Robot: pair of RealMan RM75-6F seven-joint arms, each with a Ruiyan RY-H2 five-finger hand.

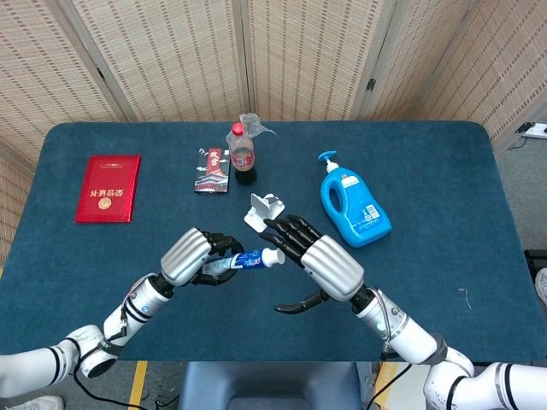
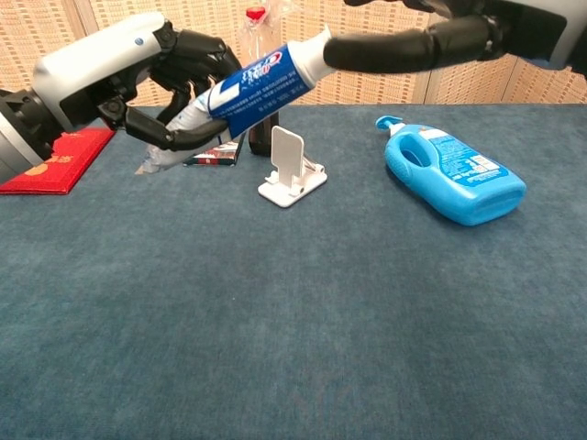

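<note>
- The left hand [image 1: 192, 256] is wrapped around the crimped end of a toothpaste tube [image 1: 248, 260], its dark fingers [image 2: 197, 69] curled firmly round the body of the tube.
- The toothpaste tube is lifted clear of the blue table [image 1: 444, 162], tilted so that its white cap [image 1: 272, 255] points up and toward the robot's right.
- The right hand [image 1: 320, 260] holds nothing; its fingers [image 1: 286, 231] are spread apart and stretched out toward the cap.
- In the chest view one finger of the right hand [image 2: 404, 48] lies against the cap end of the tube; whether it actually presses on the cap cannot be told.
- The right thumb [image 1: 299, 303] juts out low and apart from the other fingers.
- A small white stand [image 1: 263, 207] sits on the table just behind the two hands.
- A blue pump bottle [image 1: 355, 205] lies on its side to the right of the stand.
- A cola bottle [image 1: 242, 154] stands upright at the back, with a dark packet [image 1: 211, 171] beside it.
- A red booklet [image 1: 108, 188] lies flat far to the left.
</note>
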